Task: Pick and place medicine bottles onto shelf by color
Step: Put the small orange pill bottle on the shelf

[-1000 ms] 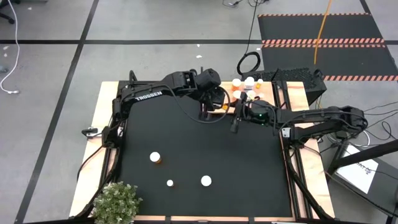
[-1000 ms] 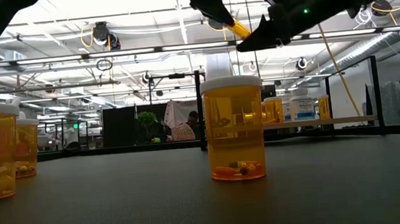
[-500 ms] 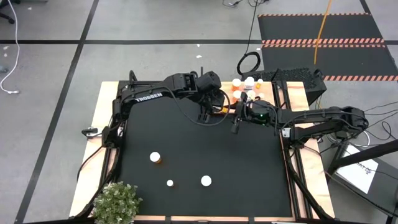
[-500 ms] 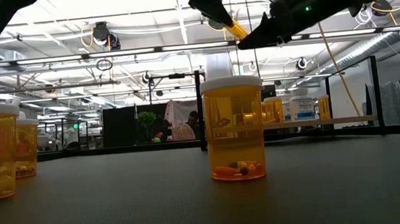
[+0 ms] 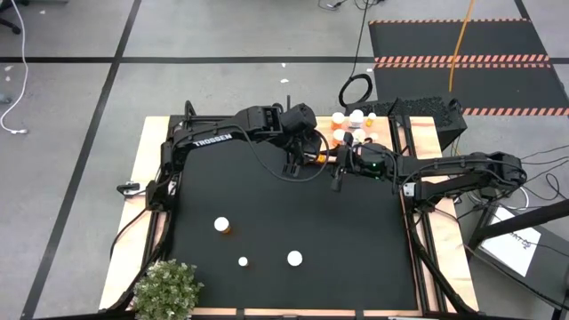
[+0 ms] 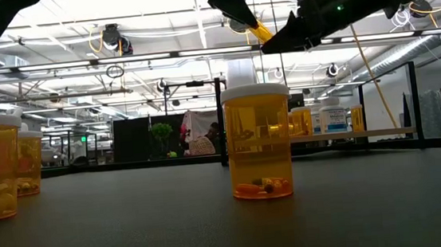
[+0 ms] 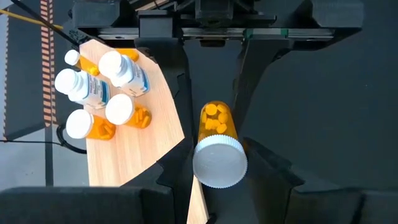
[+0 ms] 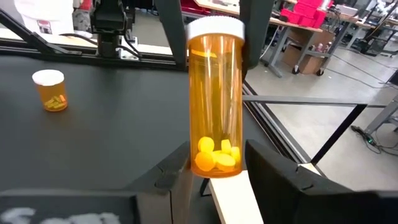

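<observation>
Although its fingertips were partly masked by the white cap, the left gripper (image 7: 219, 168) had its fingers pressed against that cap, holding the orange bottle (image 7: 216, 127) in the air beside the shelf's (image 7: 137, 143) edge, above the mat (image 5: 284, 213). Yellow pills lay in the bottle's far end. The right gripper (image 8: 214, 162) met it from the other side, one finger on each side of the bottle's base; whether those fingers pressed on it or merely flanked it could not be told. In the low view only an orange sliver of the bottle showed between the two dark arms, and from above it was almost wholly covered by them.

Six bottles (image 7: 102, 93) stood grouped on the shelf, two white with blue-edged labels too small to read, four orange. Three more (image 5: 222, 226) stood well apart on the near mat. "TROSSEN" was legible on the left arm (image 5: 212, 138). A plant (image 5: 167, 289) sat at the table's near corner, cut off by the frame.
</observation>
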Available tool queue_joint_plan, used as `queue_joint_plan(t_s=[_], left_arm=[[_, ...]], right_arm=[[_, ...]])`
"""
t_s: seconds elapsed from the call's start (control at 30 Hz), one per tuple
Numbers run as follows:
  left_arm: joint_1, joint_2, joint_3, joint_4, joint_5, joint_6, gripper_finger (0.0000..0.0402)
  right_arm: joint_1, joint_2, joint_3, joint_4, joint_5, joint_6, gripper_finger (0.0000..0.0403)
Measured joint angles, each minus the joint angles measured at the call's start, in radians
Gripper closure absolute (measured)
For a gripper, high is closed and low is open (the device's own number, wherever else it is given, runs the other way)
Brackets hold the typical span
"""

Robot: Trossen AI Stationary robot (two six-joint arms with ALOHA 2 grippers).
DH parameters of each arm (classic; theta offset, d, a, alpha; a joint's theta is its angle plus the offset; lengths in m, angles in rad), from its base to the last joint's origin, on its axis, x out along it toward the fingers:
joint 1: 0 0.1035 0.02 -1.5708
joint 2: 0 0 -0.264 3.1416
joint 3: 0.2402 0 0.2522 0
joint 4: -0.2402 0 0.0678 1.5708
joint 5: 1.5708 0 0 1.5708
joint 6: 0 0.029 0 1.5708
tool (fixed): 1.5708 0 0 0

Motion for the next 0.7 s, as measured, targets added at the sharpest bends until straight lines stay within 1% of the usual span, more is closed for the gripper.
queue_joint_plan(t_s=[0.17, 0.47, 0.6, 0.7], left_arm=[[-0.002, 0.0, 0.0, -0.004, 0.006, -0.002, 0.0273], [-0.023, 0.0, 0.0, -0.003, -0.005, -0.007, 0.0273], [-0.037, 0.0, 0.0, -0.002, -0.006, -0.036, 0.0267], [-0.05, 0.0, 0.0, 0.016, -0.004, -0.063, 0.0237]], right_arm=[[0.0, 0.0, 0.0, 0.02, -0.045, -0.004, 0.0269], [0.0, 0.0, 0.0, 0.023, -0.067, -0.008, 0.0318], [0.0, 0.0, -0.001, 0.02, -0.105, 0.007, 0.0311], [0.0, -0.001, -0.001, 0.019, -0.109, 0.02, 0.0298]])
